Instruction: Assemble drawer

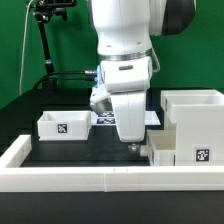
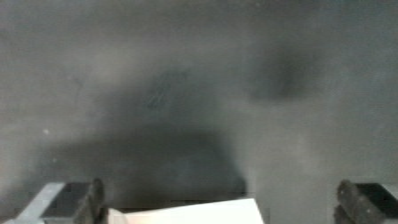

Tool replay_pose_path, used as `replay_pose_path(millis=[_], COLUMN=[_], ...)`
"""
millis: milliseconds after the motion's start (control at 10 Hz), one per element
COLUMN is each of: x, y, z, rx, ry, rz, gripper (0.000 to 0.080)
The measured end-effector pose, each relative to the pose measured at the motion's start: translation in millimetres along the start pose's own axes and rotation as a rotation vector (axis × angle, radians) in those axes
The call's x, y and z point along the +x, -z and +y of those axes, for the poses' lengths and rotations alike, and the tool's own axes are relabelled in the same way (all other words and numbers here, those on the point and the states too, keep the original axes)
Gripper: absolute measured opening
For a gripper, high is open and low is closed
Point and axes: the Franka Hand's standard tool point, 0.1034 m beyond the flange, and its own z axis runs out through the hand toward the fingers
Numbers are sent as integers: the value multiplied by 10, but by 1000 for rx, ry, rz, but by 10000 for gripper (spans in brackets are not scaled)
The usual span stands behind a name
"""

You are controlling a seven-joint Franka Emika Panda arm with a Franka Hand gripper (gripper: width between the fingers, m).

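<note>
gripper low over the dark table. fingers spread wide, released, gripping nothing. wrist view: corner of a white part sits between them, near one finger, clear of the other. drawer shell upright, top open, at the table corner on the exterior view's right, behind the border wall lining the edge nearest that camera. low tray at the shell's foot, just beside the fingertips. second tray toward the left edge, well apart. marker board flat behind the arm.
</note>
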Motion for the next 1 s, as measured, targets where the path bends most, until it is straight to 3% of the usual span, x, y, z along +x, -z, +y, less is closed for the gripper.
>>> replay_pose_path(millis=[400, 700, 800, 1000], x=[238, 239, 190, -82], y=[-11, 5, 27, 81], z=[-12, 0, 6, -58], rx=[3, 1, -2, -1], ry=[-50, -83, -78, -70], rz=[4, -4, -5, -12], gripper=[649, 649, 649, 649])
